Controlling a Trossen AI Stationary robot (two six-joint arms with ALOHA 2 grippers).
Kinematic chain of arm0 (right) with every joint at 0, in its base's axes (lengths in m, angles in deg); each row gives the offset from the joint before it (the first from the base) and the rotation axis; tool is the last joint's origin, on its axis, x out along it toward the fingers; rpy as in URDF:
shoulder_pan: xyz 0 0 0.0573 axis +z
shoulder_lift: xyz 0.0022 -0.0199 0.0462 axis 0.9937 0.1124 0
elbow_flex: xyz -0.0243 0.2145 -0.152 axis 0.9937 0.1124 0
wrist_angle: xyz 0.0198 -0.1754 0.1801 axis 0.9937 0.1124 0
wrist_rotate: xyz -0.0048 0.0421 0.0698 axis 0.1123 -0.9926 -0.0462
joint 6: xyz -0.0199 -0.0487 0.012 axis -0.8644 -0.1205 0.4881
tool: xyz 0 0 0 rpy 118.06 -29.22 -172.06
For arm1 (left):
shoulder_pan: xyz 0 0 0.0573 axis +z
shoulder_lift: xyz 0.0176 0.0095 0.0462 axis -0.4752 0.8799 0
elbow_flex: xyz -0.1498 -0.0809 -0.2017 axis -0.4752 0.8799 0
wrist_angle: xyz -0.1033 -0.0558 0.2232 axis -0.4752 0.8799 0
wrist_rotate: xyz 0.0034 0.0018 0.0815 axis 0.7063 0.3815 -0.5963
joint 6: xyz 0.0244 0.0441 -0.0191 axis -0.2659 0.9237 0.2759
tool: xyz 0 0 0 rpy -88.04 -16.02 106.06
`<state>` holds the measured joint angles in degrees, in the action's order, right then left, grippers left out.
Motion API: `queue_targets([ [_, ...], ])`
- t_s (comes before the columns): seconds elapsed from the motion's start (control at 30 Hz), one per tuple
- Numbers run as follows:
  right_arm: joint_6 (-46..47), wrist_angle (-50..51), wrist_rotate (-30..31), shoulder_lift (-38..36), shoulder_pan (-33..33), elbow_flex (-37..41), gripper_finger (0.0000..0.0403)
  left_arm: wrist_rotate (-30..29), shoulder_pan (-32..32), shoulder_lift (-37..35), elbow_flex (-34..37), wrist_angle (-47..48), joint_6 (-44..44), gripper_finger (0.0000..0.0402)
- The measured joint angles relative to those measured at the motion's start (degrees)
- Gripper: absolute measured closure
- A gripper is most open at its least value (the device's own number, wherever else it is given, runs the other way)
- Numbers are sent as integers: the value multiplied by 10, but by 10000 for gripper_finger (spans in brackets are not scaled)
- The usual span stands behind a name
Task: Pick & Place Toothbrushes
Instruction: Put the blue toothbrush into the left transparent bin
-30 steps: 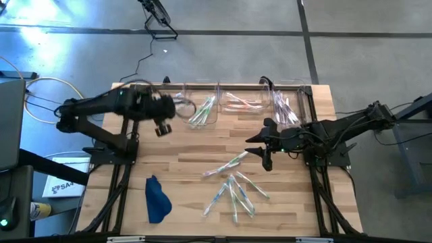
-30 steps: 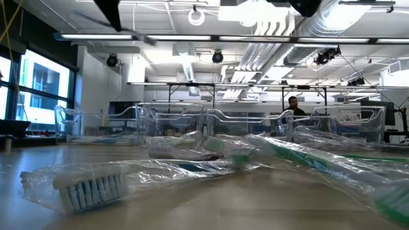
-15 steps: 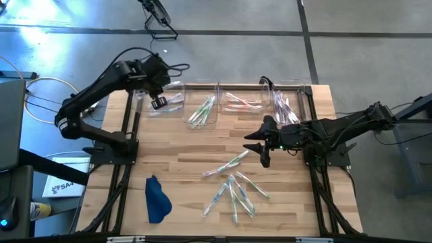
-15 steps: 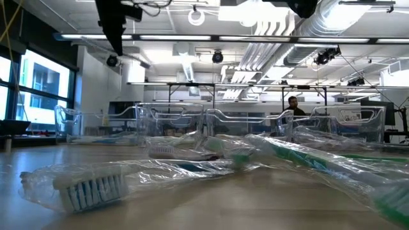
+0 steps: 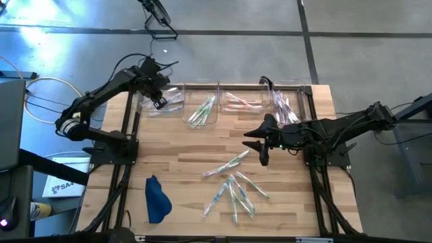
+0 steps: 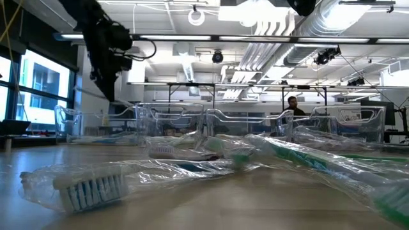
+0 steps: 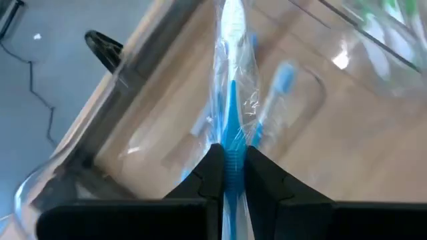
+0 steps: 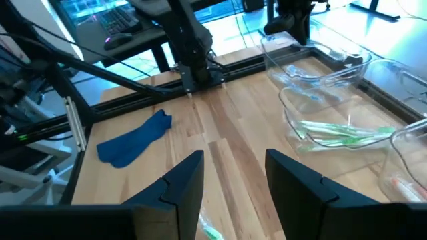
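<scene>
My left gripper (image 5: 159,102) swung over the leftmost clear plastic rectangular bin (image 5: 177,101), fingers (image 7: 212,175) pinching a wrapped blue-handled toothbrush (image 7: 231,127). Drop looks next. Right gripper (image 5: 262,154) half-open, empty, over the wooden worktop (image 5: 189,155).

Bare table (image 5: 182,155) lies ahead of the right gripper (image 8: 230,175), whose jaws stand apart; bins (image 5: 236,101) wall the far edge (loose toothbrushes (image 5: 233,189) crowd below it).

Bright overhead ceiling lights (image 6: 192,16), even light. Glare on floor (image 5: 40,30) and bins (image 6: 211,118). Left wrist view blurred close-up; low view foreground toothbrushes (image 6: 89,185) soft.
</scene>
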<state>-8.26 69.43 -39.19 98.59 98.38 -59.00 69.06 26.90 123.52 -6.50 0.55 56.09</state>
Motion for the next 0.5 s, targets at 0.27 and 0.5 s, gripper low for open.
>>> queue_targets([
  [0.27,0,0,41,0,0,0,251,57,74,4,48,-97,36,374],
  [0.5,-1,0,70,0,0,0,251,59,94,32,49,-109,76,374],
])
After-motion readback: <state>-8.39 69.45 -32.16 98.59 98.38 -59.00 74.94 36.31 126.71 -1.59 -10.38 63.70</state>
